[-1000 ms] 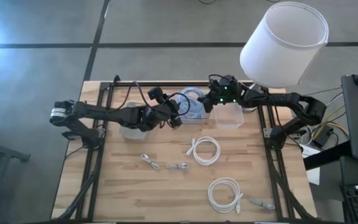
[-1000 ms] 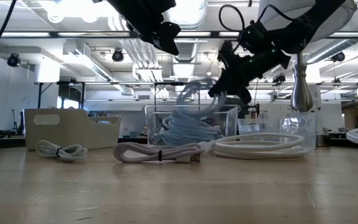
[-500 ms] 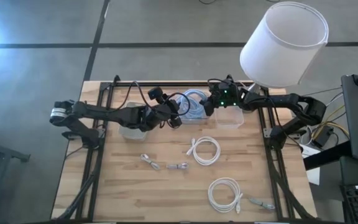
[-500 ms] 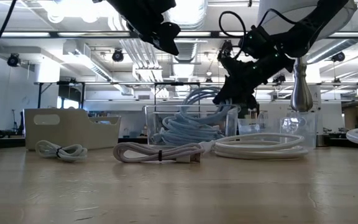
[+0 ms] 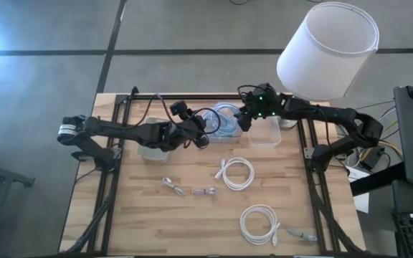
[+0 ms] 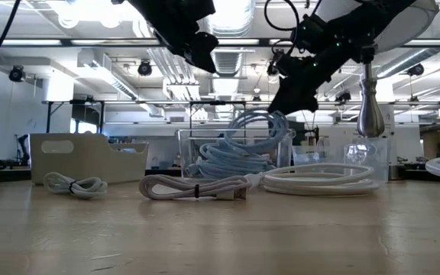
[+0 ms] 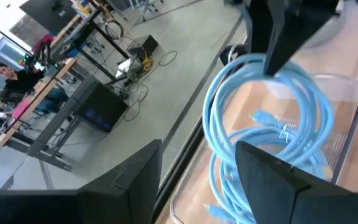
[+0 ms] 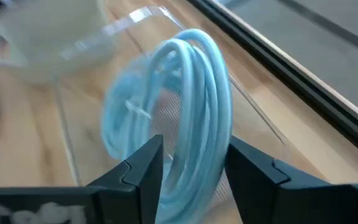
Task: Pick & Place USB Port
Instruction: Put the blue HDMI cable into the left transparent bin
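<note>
The right arm reached in from the table's right edge toward the far middle, its wrist showing green lights; the right gripper [image 5: 244, 119] pointed down and leftward, its fingers [image 8: 143, 167] open around a coil of light blue cable [image 8: 194, 118] that stood up between them; the left arm stretched from the left edge across to the middle; the left gripper [image 5: 205, 133] hovered just beside the right one, its fingers [image 7: 263, 177] spread apart and holding nothing.

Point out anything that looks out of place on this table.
The right gripper has let go of a light blue cable coil half out of the clear bin, its loops dangling over the rim. Nothing else stands out.
</note>
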